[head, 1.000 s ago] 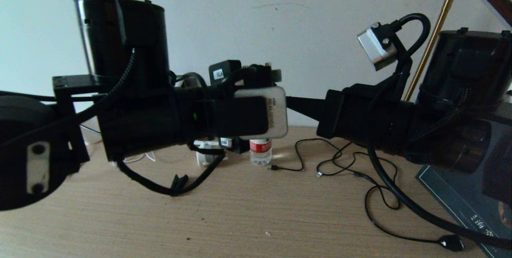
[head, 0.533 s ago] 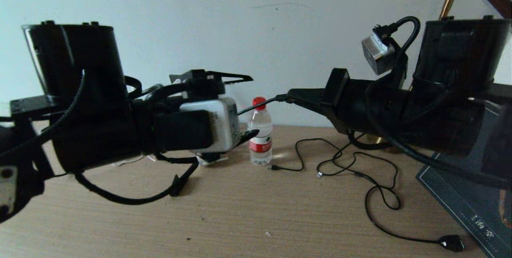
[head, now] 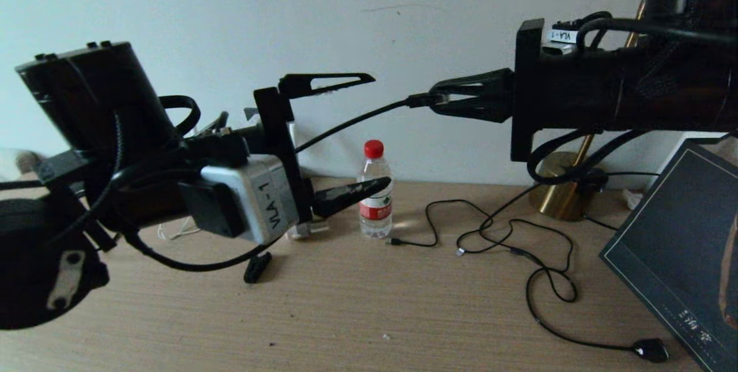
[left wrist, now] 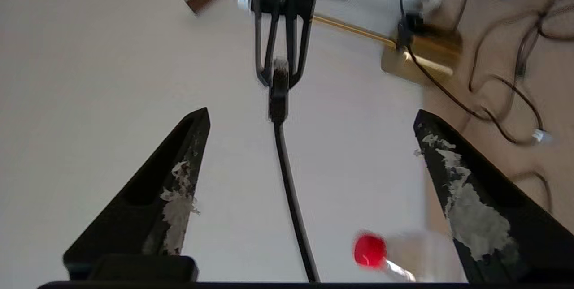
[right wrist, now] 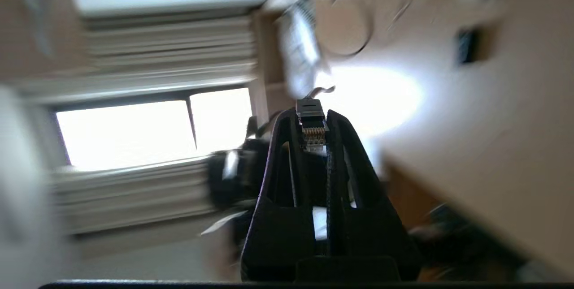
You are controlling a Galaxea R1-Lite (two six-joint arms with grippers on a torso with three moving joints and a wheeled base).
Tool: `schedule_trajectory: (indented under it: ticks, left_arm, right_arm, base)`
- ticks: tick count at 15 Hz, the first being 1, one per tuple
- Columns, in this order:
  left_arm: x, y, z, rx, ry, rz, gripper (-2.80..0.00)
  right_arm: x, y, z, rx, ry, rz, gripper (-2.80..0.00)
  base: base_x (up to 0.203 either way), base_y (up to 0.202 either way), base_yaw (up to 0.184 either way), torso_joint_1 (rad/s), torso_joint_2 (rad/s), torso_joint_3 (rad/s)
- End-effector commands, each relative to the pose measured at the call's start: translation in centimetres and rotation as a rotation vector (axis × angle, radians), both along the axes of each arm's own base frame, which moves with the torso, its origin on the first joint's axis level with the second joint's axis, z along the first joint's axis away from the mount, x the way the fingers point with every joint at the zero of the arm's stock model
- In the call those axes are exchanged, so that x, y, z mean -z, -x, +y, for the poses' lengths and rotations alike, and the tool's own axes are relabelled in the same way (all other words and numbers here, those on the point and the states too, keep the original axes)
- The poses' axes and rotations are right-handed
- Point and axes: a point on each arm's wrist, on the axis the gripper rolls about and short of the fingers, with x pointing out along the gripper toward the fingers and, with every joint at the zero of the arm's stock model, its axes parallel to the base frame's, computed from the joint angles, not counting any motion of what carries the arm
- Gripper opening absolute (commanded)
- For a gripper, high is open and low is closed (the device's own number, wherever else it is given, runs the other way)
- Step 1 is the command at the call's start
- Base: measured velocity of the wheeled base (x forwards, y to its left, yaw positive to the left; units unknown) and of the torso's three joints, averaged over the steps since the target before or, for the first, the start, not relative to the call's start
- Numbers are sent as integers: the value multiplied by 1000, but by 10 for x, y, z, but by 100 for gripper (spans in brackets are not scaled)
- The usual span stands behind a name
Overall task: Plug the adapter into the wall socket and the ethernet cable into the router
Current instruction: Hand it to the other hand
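In the head view my right gripper point(head: 433, 98) is held level in the air, shut on the ethernet cable's clear connector point(right wrist: 311, 128). From it the black ethernet cable point(head: 351, 124) slopes down to the left, passing between the fingers of my left gripper point(head: 380, 130). That gripper is open wide with nothing held, and in the left wrist view the cable point(left wrist: 287, 181) runs untouched through the gap. A small white object point(head: 304, 229) lies on the desk, partly hidden below my left wrist; I cannot tell what it is. The router and the wall socket are out of view.
A water bottle with a red cap point(head: 375, 199) stands at the back of the wooden desk point(head: 369, 303). Thin black cords point(head: 519, 245) loop to its right, ending in a small black plug point(head: 651, 350). A brass lamp base point(head: 562, 193) and a dark board point(head: 674, 233) are at the right.
My right gripper has risen and levelled out with the cable's end in it. My left arm has turned and shifted, its open fingers now standing one above the other around the cable.
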Motion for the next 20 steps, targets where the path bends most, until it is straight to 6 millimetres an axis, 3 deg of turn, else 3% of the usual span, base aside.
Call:
schedule_trajectory:
  ticks: [1, 7, 20]
  left_arm:
    - [5, -15, -10, 51, -13, -6, 0]
    - [-4, -39, -30, 89, 15, -57, 0]
    - [-5, -43, -28, 80, 24, -40, 0]
  right_arm:
    - [-9, -4, -3, -40, -65, 72, -280]
    - [1, -10, 2, -105, -66, 132, -280]
    - [4, -6, 1, -110, -61, 145, -280]
  base:
    - [0, 0, 0, 0, 0, 0]
    - [0, 0, 0, 0, 0, 0]
    - [0, 0, 0, 0, 0, 0]
